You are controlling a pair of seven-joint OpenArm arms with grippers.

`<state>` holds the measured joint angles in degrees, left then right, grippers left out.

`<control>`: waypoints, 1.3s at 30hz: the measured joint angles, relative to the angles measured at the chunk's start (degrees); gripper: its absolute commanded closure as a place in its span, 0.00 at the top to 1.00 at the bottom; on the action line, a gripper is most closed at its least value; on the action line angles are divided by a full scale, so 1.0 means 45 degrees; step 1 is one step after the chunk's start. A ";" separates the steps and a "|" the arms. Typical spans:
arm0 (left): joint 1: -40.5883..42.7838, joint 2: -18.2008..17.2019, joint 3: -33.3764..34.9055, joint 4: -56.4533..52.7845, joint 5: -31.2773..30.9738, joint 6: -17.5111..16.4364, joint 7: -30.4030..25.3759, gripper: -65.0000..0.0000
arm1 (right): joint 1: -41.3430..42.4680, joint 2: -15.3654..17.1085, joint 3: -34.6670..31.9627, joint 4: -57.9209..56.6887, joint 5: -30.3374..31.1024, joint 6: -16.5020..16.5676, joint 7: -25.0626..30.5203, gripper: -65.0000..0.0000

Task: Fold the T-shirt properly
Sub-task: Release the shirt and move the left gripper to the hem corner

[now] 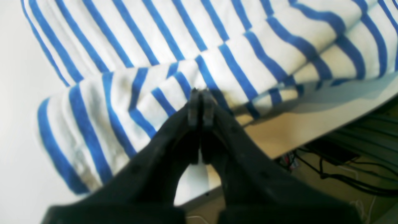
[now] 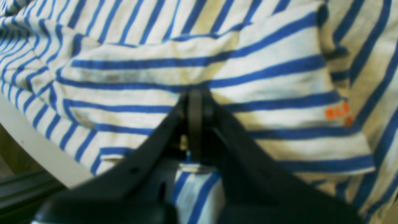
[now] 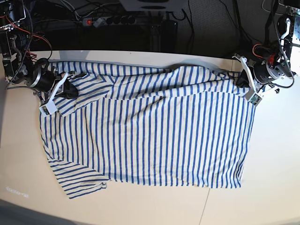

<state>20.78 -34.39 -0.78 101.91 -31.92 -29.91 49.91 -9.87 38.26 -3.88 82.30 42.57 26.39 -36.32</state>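
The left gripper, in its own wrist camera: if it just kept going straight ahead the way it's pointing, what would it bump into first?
Most likely the striped T-shirt. The left gripper, shut, points at a folded ridge of that cloth near the table's edge; depth is hard to judge, and it may already be touching.

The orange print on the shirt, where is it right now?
In the right wrist view the orange print sits at the right side on a folded flap of the T-shirt, right of the shut right gripper.
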 measured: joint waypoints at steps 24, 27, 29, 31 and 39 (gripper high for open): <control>-0.0772 -0.0092 -0.0806 0.2079 -0.0583 -0.0073 -0.0248 0.00 | -0.0748 0.0593 0.0418 0.0053 0.0117 0.0000 0.0316 0.00; -0.1700 -0.0418 -0.1054 0.2035 -0.0539 0.0024 -0.0738 0.30 | -0.0767 0.0593 0.0418 0.0068 -0.0083 0.0005 0.0359 0.00; -0.2521 -0.0622 -0.1054 0.1715 -0.0539 0.0136 -0.1438 0.50 | -0.0767 0.0593 0.0418 0.0083 -0.0102 0.0005 0.0398 0.00; -0.3453 -0.0622 -0.1049 0.0758 -0.0525 0.0316 -0.2181 0.58 | -0.0767 0.0593 0.0418 0.0073 -0.0107 0.0044 0.0389 0.00; -0.8524 -0.0325 0.0291 -0.6222 -0.1778 0.0544 -0.2642 0.58 | -0.0767 0.0593 0.0427 0.0068 -0.0534 0.0083 0.0709 0.00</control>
<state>-17.58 -35.86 0.54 73.91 -39.92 -27.46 38.02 -13.32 40.93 -1.96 82.61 40.16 26.76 -33.12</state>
